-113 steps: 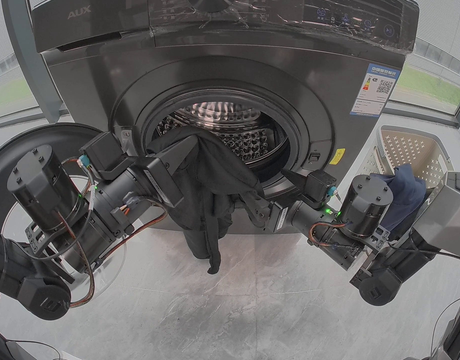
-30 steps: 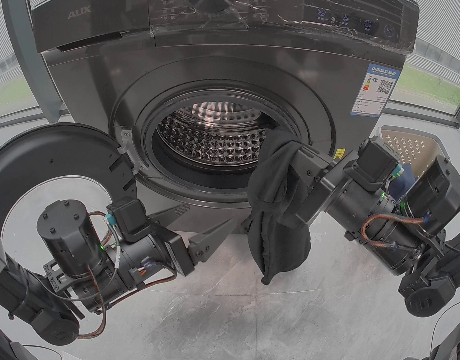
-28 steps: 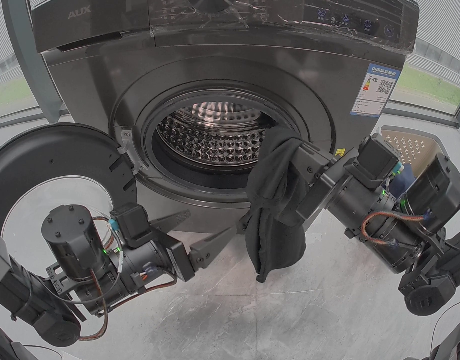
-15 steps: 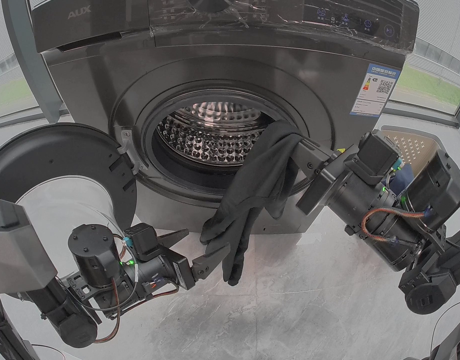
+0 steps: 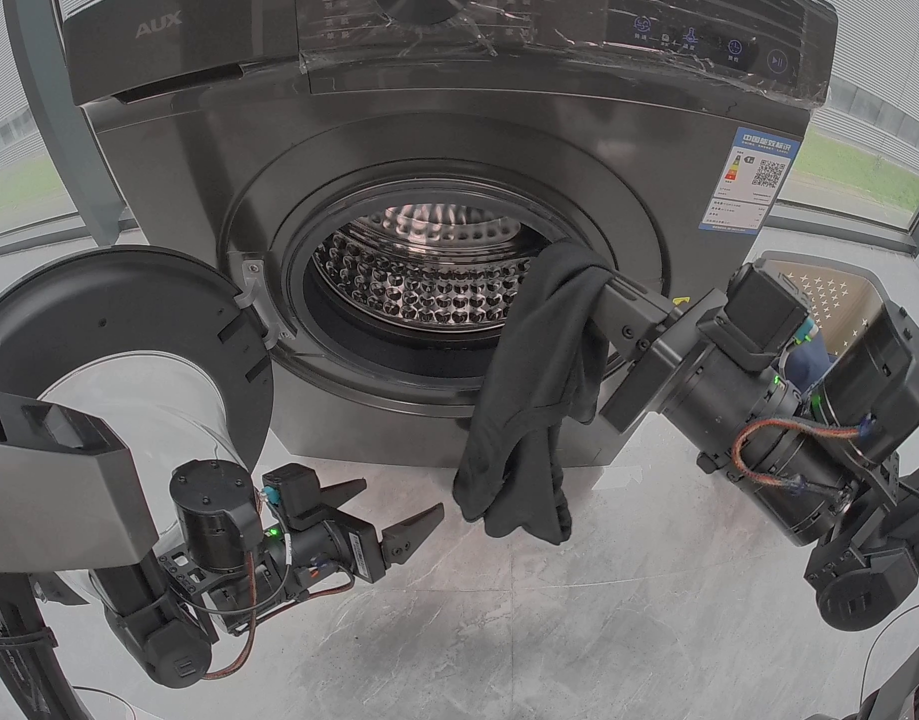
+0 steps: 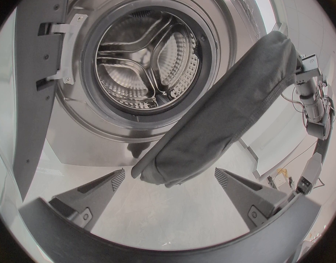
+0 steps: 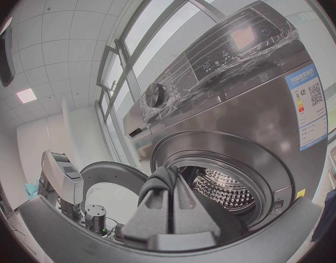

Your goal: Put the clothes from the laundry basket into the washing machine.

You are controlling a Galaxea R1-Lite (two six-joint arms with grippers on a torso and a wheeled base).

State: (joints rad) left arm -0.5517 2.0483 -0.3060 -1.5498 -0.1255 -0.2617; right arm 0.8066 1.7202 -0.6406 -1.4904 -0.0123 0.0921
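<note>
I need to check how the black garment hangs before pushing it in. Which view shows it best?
Head view: the whole black garment hangs from the right gripper beside the washing machine's opening. Left wrist view shows its bulk from below; right wrist view, a fold over the shut fingers.

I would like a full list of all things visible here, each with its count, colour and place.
washing machine: 1, dark grey, straight ahead
door: 1, dark grey with clear window, swung open at the left
drum: 1, shiny metal, inside the round opening
garment: 1, black, hanging before the opening's right edge, outside the drum
laundry basket: 1, pale, right of the machine
cloth: 1, blue, at the basket, mostly hidden
label: 1, blue and white, machine front, upper right
left pincer: 1, black, open, empty, low near the floor
right pincer: 1, black, shut on the garment
</note>
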